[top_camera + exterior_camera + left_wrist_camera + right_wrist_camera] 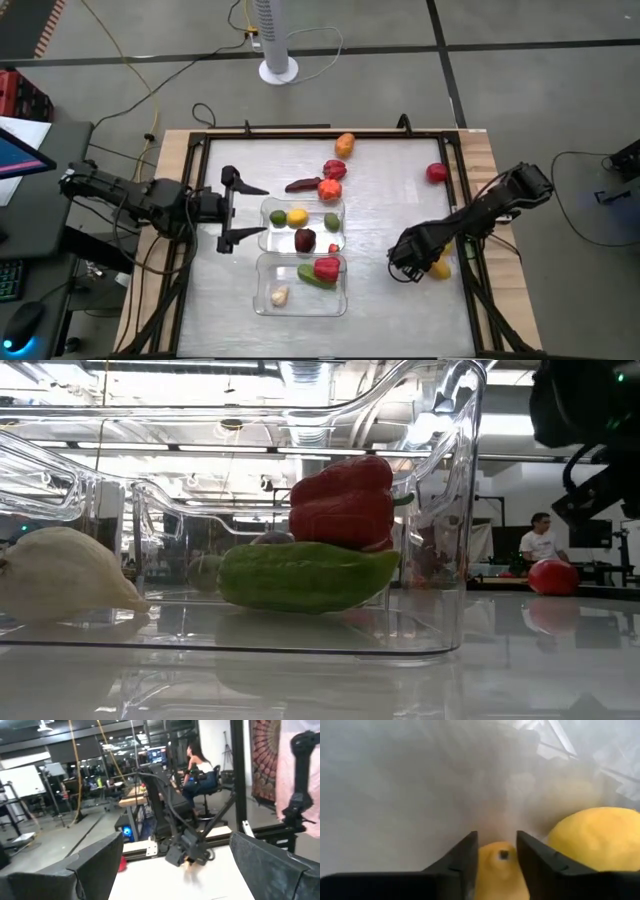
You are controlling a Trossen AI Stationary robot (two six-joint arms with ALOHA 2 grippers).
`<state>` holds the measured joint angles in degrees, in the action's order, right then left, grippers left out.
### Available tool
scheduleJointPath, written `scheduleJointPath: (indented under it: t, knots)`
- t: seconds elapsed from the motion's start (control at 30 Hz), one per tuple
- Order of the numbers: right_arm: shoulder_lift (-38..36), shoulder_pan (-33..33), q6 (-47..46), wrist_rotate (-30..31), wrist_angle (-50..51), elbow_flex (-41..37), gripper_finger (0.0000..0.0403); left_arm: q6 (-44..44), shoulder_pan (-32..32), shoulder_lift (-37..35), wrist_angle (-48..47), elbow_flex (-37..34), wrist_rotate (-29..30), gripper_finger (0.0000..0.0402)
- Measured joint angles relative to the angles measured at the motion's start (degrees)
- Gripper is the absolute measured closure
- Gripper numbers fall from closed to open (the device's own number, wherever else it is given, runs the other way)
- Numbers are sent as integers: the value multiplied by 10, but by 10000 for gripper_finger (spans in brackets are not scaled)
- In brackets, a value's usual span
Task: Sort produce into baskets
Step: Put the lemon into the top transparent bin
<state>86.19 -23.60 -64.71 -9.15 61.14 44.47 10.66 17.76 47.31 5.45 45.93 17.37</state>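
My right gripper (408, 264) is at the table's right side, closing on a small yellow produce piece (499, 865). A larger yellow piece (600, 840) lies right beside it and also shows in the high view (440, 268). My left gripper (247, 211) is open and empty, just left of the far clear tub (341, 212). That tub holds a yellow, two green and a dark red piece. The near tub (262, 285) holds a garlic bulb (60, 575), a green cucumber (300, 575) and a red pepper (342, 505). My right gripper is closing on the small yellow piece (492, 856) with its two fingers, one on each side of it. The fingers (466, 860) slant down toward the table. Whether the piece rests on the table or is lifted clear, I cannot tell.
Loose produce lies on the far part of the table: an orange piece (345, 143), a red pepper (334, 170), a dark chili (303, 185), an orange-red piece (330, 190) and a red tomato (437, 173). A person sits in the room beyond (202, 772).
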Motion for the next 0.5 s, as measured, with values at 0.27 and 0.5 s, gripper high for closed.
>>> scheduleJointPath:
  t: [0.27, 0.5]
  knots:
    - [0, -11, -9, 0, 3, 44, 340, 0, 0, 0, -19, 0, 30, 49]
    - [0, -36, 30, 2, 47, 116, 311, -3, 0, 0, -23, 0, 30, 49]
